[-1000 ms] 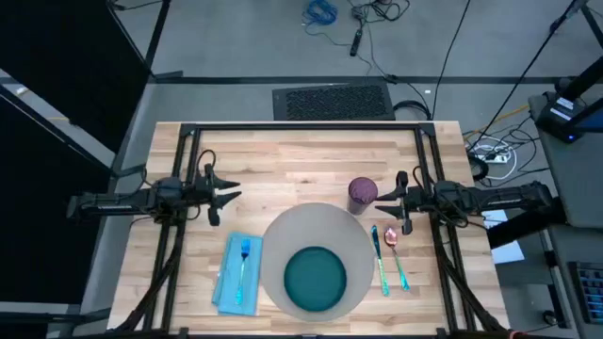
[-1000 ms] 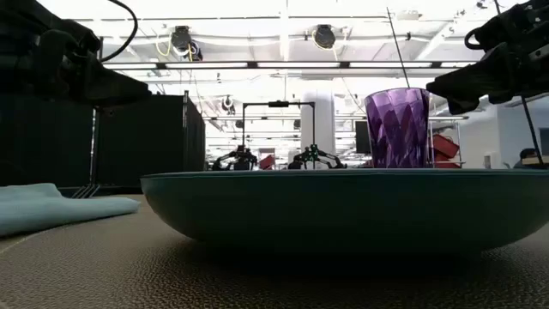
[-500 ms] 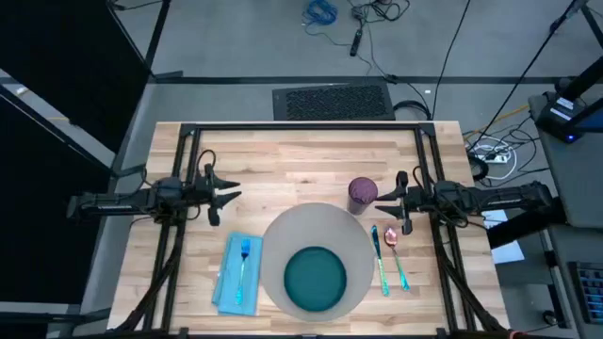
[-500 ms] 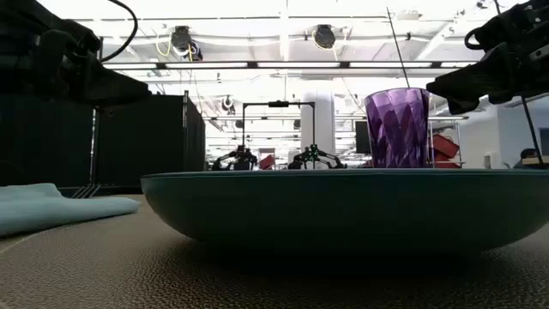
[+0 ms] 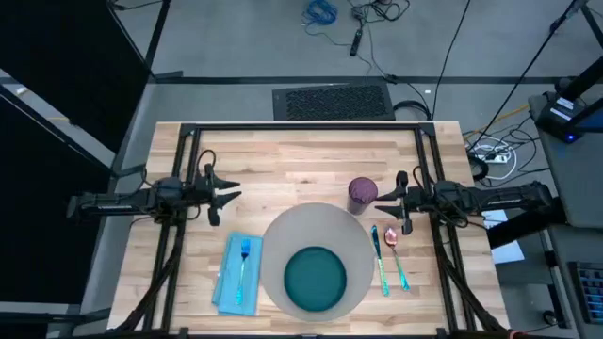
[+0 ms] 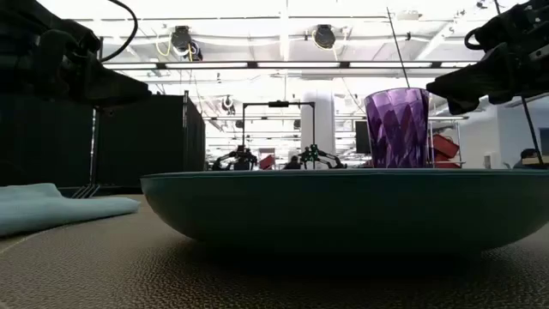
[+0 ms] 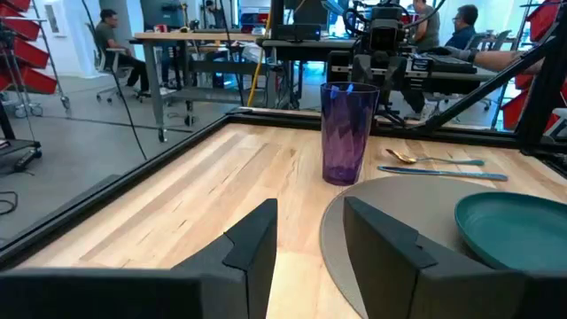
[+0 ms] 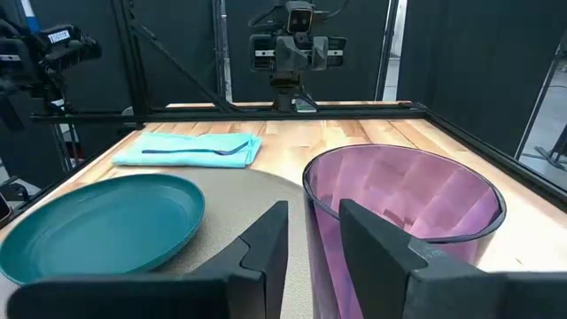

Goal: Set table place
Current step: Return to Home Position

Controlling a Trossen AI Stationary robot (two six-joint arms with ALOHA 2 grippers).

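Note:
The grey round place (image 5: 283, 235) lies on the table (image 5: 301, 151) near its front edge, and a teal plate (image 5: 316, 280) rests on it. A purple cup (image 5: 363, 194) stands at the mat's far right rim. A blue napkin (image 5: 229, 282) with a blue fork (image 5: 243, 262) lies left of the mat. A spoon (image 5: 393, 238) and a teal-handled knife (image 5: 380, 264) lie to its right. My left gripper (image 5: 229, 193) hovers open at the table's left. My right gripper (image 5: 384, 198) hovers open just right of the cup (image 8: 403, 199); nothing sits between its fingers.
The far half of the table (image 5: 301, 141) is bare wood. Black frame bars (image 5: 301, 127) run along the far edge and down both sides under the arms. Beyond the table are other workbenches and seated people (image 7: 111, 44).

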